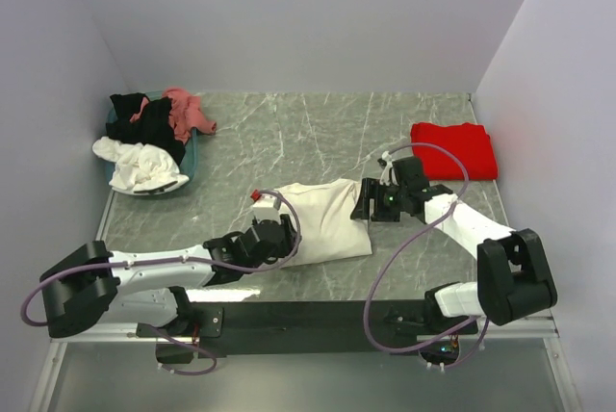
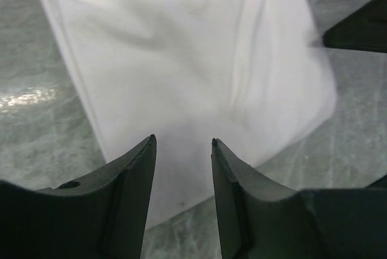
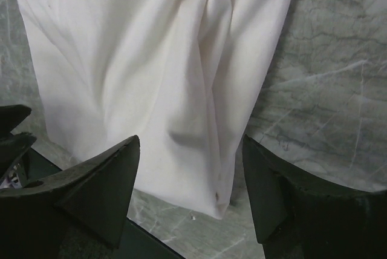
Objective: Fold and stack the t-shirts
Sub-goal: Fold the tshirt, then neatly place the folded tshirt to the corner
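Item: cream t-shirt (image 1: 327, 219). Folded to rough rectangle, soft creases, lying mid-table toward near edge. Expect light, limp cloth that sags off any lift, so pinch doubled edge at corners with both grippers.
Left gripper (image 2: 181, 141): jaws part-spread over cloth, empty.
Right gripper (image 3: 190, 141): jaws wide, empty, over shirt's right end.
Red t-shirt (image 1: 454, 150): folded flat by right edge, toward far corner.
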You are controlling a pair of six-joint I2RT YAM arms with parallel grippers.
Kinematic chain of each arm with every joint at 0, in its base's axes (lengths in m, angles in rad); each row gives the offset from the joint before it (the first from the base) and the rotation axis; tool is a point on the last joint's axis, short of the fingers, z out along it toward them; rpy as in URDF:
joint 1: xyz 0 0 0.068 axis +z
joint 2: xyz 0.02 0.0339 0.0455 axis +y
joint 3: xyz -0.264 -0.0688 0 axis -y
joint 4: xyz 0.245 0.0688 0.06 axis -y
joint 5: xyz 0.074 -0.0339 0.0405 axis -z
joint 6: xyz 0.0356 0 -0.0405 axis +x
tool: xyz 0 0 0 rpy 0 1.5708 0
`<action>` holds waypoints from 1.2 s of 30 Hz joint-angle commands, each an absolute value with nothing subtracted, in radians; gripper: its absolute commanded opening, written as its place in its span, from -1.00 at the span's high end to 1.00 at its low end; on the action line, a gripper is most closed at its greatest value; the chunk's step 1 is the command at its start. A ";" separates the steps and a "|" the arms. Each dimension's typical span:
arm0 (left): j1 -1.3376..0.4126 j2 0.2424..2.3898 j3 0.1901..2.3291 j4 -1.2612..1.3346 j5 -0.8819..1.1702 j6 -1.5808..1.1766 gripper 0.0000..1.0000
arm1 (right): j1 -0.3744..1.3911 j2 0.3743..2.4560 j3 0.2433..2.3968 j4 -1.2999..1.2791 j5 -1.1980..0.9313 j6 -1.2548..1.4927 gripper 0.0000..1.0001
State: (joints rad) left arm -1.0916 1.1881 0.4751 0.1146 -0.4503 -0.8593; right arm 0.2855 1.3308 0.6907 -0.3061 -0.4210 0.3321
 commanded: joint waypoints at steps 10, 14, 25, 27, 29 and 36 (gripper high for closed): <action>-1.035 1.353 0.468 0.261 -0.370 -0.842 0.06 | 0.255 1.427 0.664 -0.207 -0.410 0.353 -0.56; -1.035 1.437 0.483 0.287 -0.351 -0.842 0.05 | 0.253 1.469 0.663 -0.195 -0.437 0.356 -0.58; -1.035 1.540 0.483 0.345 -0.314 -0.867 0.08 | 0.310 1.506 0.675 -0.176 -0.423 0.377 -0.64; -1.035 1.546 0.488 0.342 -0.313 -0.864 0.08 | 0.330 1.519 0.681 -0.178 -0.410 0.385 -0.64; -1.037 1.552 0.495 0.342 -0.311 -0.861 0.09 | 0.360 1.528 0.698 -0.187 -0.381 0.391 -0.64; -1.035 1.588 0.503 0.354 -0.301 -0.861 0.09 | 0.416 1.578 0.722 -0.164 -0.374 0.423 -0.63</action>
State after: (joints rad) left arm -1.0351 1.5398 0.5053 0.4232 -0.3630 -0.8566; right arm 0.3737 1.5211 0.7174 -0.1478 -0.3935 0.4004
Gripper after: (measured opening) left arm 0.457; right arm 0.818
